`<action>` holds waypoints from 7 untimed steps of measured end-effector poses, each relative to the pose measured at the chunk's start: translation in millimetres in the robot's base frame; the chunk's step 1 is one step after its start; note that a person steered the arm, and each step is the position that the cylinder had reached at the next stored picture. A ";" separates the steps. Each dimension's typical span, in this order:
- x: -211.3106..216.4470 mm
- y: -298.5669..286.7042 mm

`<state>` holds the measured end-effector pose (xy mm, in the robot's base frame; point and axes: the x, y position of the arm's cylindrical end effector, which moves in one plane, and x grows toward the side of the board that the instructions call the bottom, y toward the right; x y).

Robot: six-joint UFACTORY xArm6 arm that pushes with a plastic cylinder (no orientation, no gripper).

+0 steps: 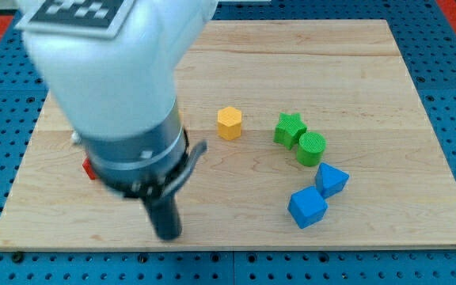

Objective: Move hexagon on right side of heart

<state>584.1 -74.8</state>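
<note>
Camera view, my tip (167, 234) lower left, yellow hexagon (229, 123) apart

hexagon (229, 123) left of star (289, 129), cylinder (312, 149) touching star

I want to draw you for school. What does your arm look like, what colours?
My arm is a fat, rounded tube in pale grey-white. On top sits a square tag with a black-and-white checker pattern. Lower down comes a dark grey ring with a small clip on its side, then a short black rod ending in my tip.
</note>
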 end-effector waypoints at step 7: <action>-151.5 119.2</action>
<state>432.6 44.3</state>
